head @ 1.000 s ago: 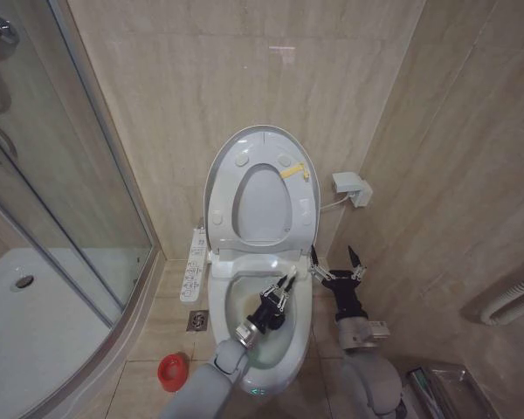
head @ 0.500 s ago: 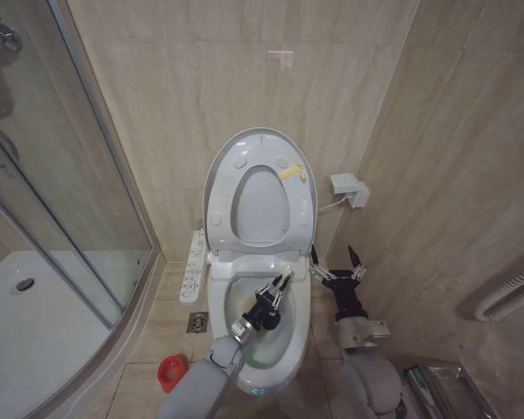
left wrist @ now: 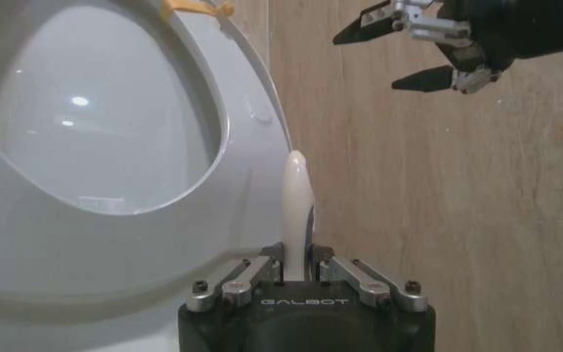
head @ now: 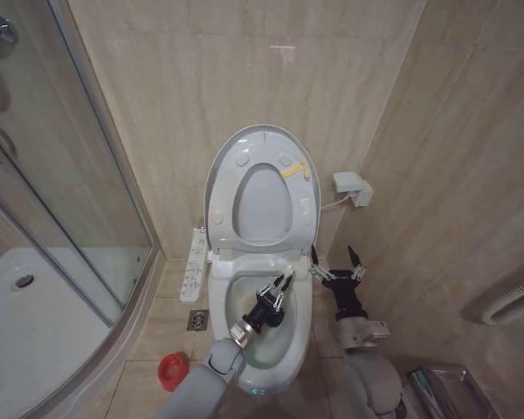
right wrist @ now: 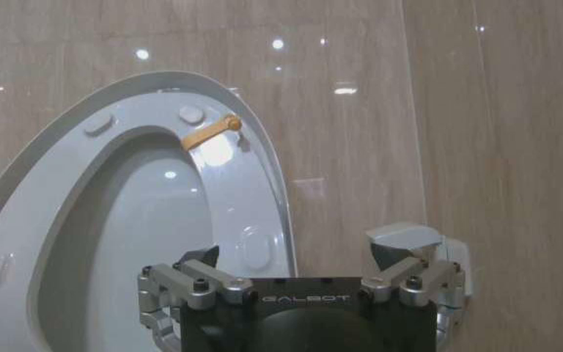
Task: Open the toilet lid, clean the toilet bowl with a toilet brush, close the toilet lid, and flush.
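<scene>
Right gripper (right wrist: pixel 301 260) sat at bottom centre of frame, fingers spread wide apart, holding nothing. Toilet lid (right wrist: pixel 169 209) stood raised at left, ring seat (right wrist: pixel 252 213) folded against it, yellow tag (right wrist: pixel 211 130) near top. White wall box (right wrist: pixel 413 238) lower right, beige tiled wall (right wrist: pixel 360 95) behind.

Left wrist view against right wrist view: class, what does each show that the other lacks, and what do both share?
Left wrist alone: the left gripper shut on the white handle of the toilet brush, with the right gripper open beyond it. Right wrist alone: the white wall box. Both: the upright seat with its yellow tag, and the tiled wall.
</scene>
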`<state>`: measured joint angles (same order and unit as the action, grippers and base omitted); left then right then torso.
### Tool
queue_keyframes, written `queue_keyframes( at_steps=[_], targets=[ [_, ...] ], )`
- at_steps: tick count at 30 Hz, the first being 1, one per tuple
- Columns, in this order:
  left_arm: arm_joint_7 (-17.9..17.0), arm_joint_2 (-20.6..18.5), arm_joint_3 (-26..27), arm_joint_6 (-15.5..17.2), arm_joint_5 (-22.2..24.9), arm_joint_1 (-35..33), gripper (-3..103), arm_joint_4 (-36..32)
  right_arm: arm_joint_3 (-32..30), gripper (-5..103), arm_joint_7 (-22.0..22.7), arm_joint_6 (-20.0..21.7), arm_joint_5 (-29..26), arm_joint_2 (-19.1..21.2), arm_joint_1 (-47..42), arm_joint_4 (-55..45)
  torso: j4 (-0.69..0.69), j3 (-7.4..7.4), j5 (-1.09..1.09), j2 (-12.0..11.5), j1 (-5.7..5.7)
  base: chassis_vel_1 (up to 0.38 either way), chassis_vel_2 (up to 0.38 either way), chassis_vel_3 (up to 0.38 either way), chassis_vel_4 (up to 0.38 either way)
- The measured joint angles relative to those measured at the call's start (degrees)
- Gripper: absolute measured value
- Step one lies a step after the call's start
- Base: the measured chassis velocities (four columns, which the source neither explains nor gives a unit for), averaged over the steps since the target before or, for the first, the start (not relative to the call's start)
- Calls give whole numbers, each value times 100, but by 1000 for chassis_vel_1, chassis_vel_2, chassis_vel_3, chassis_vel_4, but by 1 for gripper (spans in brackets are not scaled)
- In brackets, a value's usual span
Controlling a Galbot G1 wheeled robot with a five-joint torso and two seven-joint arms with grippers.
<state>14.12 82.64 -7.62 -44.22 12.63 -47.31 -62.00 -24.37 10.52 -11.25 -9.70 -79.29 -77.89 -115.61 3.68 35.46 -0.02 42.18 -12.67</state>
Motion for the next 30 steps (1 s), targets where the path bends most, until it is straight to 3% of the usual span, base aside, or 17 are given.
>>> queue_keyframes(
  at_steps=[16,25,30],
  targets=[
    [-36,-799,266,47,-7,-948,18,-694,0,100,0,0,0,0,0,0,-2,-2,2,4,3,0,0,0,0],
    [-5,-861,350,-46,16,-1149,18,-574,0,100,0,0,0,0,0,0,-2,-3,2,4,3,0,0,0,0],
    [45,-701,341,-91,9,-891,18,-208,0,100,0,0,0,0,0,0,-2,-2,2,4,2,0,0,0,0]
  ],
)
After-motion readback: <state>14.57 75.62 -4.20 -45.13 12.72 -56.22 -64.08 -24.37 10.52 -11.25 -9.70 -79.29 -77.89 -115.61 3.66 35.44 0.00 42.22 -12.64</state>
